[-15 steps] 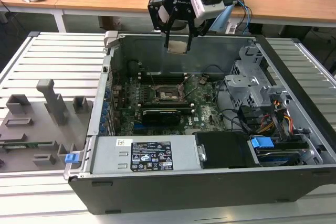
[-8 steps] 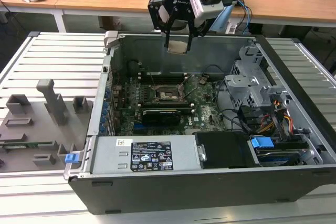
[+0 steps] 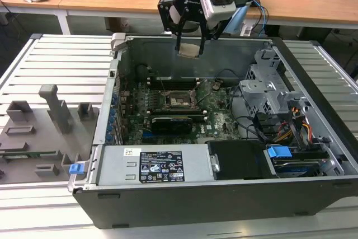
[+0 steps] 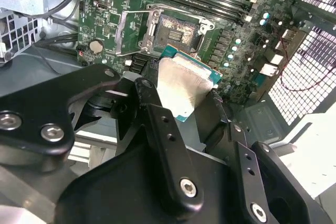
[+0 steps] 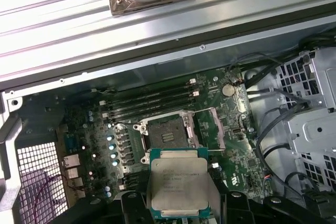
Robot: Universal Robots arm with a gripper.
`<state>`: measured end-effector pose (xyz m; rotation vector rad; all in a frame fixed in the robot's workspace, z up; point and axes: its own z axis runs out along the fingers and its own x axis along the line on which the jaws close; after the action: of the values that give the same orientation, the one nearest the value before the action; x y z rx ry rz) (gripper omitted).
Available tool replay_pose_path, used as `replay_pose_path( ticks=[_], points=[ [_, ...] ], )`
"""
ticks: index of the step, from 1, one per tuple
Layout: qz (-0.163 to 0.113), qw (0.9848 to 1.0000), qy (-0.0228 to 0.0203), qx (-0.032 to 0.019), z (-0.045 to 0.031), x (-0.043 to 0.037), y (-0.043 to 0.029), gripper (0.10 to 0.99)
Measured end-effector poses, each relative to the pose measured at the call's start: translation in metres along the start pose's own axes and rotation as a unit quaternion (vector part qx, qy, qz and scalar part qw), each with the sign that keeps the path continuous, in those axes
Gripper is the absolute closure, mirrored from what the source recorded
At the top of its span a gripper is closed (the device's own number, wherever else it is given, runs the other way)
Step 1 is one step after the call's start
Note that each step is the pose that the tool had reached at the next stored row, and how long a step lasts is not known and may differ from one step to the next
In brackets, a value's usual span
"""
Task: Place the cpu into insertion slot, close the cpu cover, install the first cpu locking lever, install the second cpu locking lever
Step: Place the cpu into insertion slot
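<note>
Clearance above the insertion slot.
Open air separates the cpu from the slot; the swung-open cpu cover, memory slots, black card and drive cage flank it.

cpu: upper centre of the exterior view, in gripper, above computer case
insertion slot: frame centre, on motherboard inside case
power supply: lower centre, before motherboard

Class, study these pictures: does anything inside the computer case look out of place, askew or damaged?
Nothing stands out. The gripper holds the cpu above the computer case, and the insertion slot sits empty with its cpu cover swung open.
</note>
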<state>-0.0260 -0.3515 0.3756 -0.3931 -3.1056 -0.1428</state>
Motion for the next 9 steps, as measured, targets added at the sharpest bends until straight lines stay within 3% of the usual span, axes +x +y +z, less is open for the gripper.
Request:
replay_pose_path(
  ticks=[9],
  points=[
    [0.031,0.9995,-0.0028,-0.0006,0.0001,0.0001,0.0,0.565]
  ],
)
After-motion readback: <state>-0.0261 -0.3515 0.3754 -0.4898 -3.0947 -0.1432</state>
